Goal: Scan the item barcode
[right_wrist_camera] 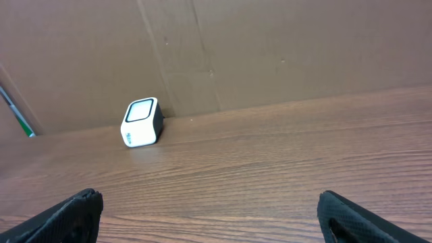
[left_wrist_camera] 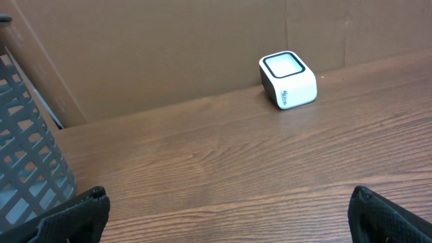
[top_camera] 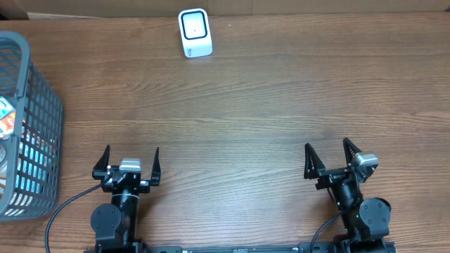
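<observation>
A white barcode scanner [top_camera: 195, 32] with a dark window stands at the far edge of the wooden table; it also shows as the scanner [left_wrist_camera: 288, 79] in the left wrist view and the scanner [right_wrist_camera: 142, 122] in the right wrist view. Items lie inside a grey basket [top_camera: 31, 91] at the far left, with colourful packaging [top_camera: 5, 119] showing through its rim. My left gripper [top_camera: 131, 162] rests open near the front edge, nothing between its fingers. My right gripper [top_camera: 328, 157] is open and empty too, at the front right.
The basket wall [left_wrist_camera: 27, 162] stands close to the left of my left gripper. A brown cardboard backdrop [right_wrist_camera: 270, 47] rises behind the table's far edge. Bare wood lies between both grippers and the scanner.
</observation>
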